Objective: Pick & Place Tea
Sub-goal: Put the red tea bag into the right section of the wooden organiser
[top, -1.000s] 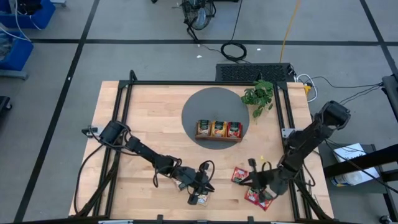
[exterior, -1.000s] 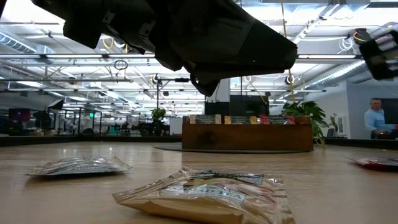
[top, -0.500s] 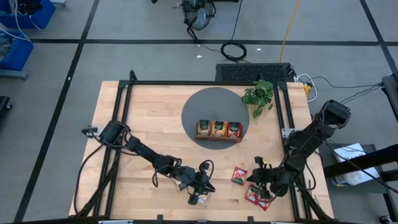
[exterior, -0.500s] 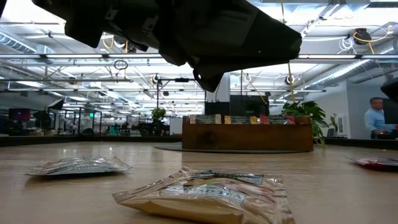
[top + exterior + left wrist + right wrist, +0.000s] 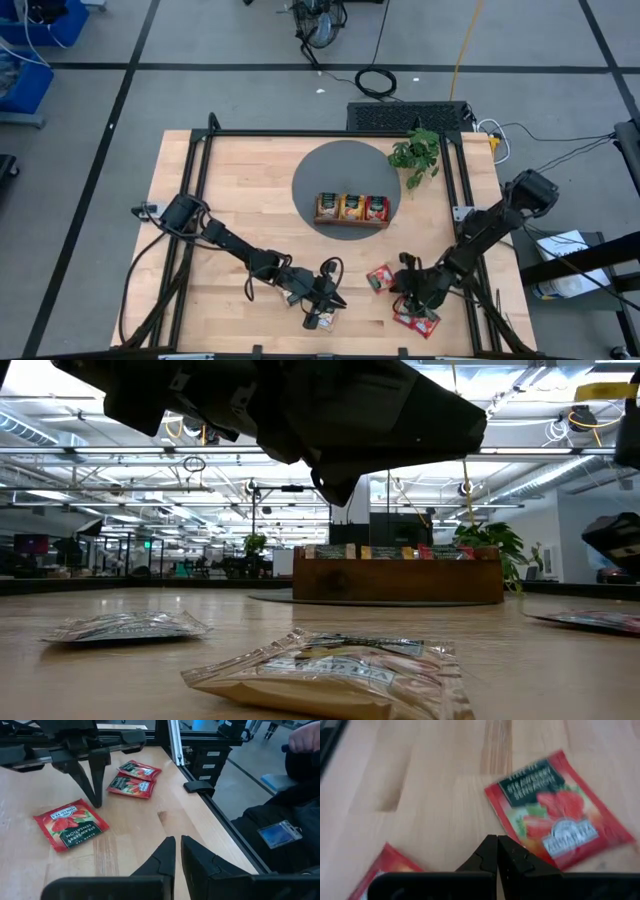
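Red strawberry tea sachet on our wooden table, our right gripper closed and empty beside it, left gripper nearly closed, holding nothing

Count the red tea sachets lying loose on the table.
3: one red sachet beside the right gripper, two touching red sachets nearer the table's right edge. Arms may hide others.

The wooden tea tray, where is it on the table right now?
In the high view the wooden tea tray sits on the dark round mat at the table's far centre, just left of the green plant.
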Tool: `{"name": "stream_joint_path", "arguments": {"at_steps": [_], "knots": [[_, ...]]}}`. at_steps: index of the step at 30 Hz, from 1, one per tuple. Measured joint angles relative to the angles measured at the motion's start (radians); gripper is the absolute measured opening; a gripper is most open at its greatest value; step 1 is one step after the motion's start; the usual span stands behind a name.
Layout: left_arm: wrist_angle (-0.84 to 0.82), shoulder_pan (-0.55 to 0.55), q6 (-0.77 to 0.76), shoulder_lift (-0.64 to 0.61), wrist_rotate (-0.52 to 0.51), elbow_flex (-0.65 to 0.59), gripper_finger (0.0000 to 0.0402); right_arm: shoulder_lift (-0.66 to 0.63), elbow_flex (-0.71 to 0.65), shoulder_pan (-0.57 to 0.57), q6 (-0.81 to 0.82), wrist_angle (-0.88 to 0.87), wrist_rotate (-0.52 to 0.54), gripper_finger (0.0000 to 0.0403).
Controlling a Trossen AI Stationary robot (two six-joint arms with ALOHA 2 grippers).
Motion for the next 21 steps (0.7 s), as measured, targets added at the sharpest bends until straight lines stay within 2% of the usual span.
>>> {"name": "stream_joint_path", "arguments": {"at_steps": [9, 15, 18, 21], "knots": [[0.002, 0.000, -0.002, 0.000, -0.036, 0.000, 0.0030, 0.087, 0.000, -0.080, -0.105, 0.178, 0.001, 0.0000], [0.001, 0.000, -0.003, 0.000, -0.043, 0.000, 0.0030, 0.160, 0.000, -0.135, -0.286, 0.368, 0.001, 0.0000], [0.000, 0.000, -0.003, 0.000, -0.043, 0.000, 0.0030, 0.111, 0.000, -0.133, -0.383, 0.433, 0.002, 0.0000], [-0.009, 0.000, -0.003, 0.000, -0.043, 0.000, 0.0030, 0.022, 0.000, -0.108, -0.386, 0.351, 0.074, 0.0000]]}}
